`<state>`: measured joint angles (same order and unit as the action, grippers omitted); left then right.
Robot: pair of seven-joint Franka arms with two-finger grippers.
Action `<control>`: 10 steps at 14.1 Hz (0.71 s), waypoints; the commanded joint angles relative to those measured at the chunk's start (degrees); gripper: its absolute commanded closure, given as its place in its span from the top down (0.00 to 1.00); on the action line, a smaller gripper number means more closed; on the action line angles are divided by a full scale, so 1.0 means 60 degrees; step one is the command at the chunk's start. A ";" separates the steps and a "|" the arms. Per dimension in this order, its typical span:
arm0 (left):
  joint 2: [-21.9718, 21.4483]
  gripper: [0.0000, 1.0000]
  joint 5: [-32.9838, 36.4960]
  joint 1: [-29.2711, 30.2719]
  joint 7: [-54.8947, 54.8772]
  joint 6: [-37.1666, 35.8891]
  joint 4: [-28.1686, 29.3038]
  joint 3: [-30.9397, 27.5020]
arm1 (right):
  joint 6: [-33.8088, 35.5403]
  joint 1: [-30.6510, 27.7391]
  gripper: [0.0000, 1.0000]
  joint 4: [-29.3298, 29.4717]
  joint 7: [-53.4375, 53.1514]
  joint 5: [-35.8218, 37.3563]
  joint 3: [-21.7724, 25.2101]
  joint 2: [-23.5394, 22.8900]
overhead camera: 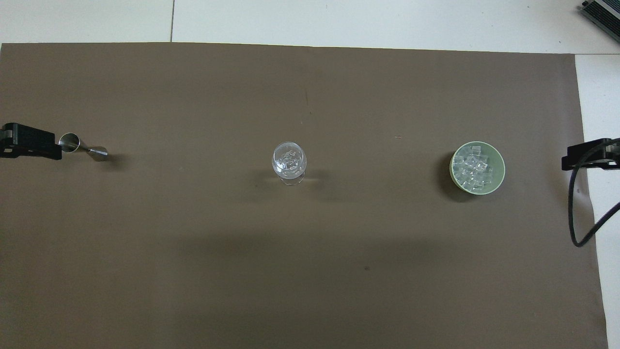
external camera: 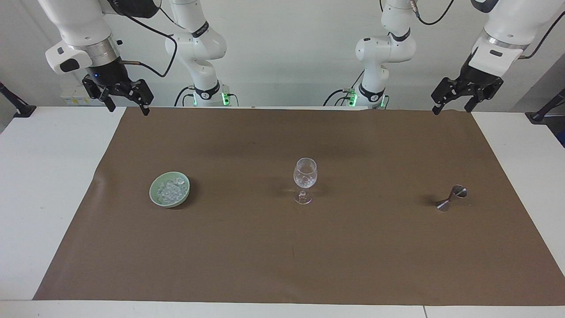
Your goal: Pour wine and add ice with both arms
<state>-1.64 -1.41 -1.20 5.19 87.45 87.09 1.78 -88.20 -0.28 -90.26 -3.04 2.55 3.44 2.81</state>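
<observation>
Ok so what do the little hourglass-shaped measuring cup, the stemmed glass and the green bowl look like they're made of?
The measuring cup looks like polished metal, probably steel: silvery, with mirror-like glints. The stemmed glass seems to be clear glass, though clear plastic can't be ruled out: the brown mat shows through it, with bright highlights. The green bowl looks like glazed ceramic or smooth plastic: opaque pale green with a soft sheen.
</observation>
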 commanded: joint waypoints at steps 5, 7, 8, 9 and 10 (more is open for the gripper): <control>-0.0254 1.00 0.0147 -0.0108 -0.0381 0.0337 0.0250 -0.0135 | 0.0755 -0.0041 1.00 0.0116 0.0169 -0.0248 -0.0149 0.0117; -0.0254 1.00 0.0147 -0.0123 -0.0381 0.0381 0.0265 -0.0135 | 0.0696 -0.0026 1.00 0.0116 0.0169 -0.0263 -0.0149 0.0117; -0.0254 1.00 0.0147 -0.0123 -0.0381 0.0381 0.0265 -0.0135 | 0.0681 -0.0012 1.00 0.0102 0.0155 -0.0263 -0.0149 0.0117; -0.0254 1.00 0.0147 -0.0123 -0.0381 0.0381 0.0265 -0.0135 | 0.0696 -0.0012 1.00 0.0087 0.0155 -0.0263 -0.0149 0.0132; -0.0254 1.00 0.0147 -0.0123 -0.0381 0.0367 0.0250 -0.0135 | 0.0696 0.0003 1.00 0.0087 0.0140 -0.0263 -0.0149 0.0132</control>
<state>-2.23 -1.41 -1.20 3.52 88.59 87.50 1.42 -84.67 -0.20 -89.88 -3.04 2.51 2.52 3.13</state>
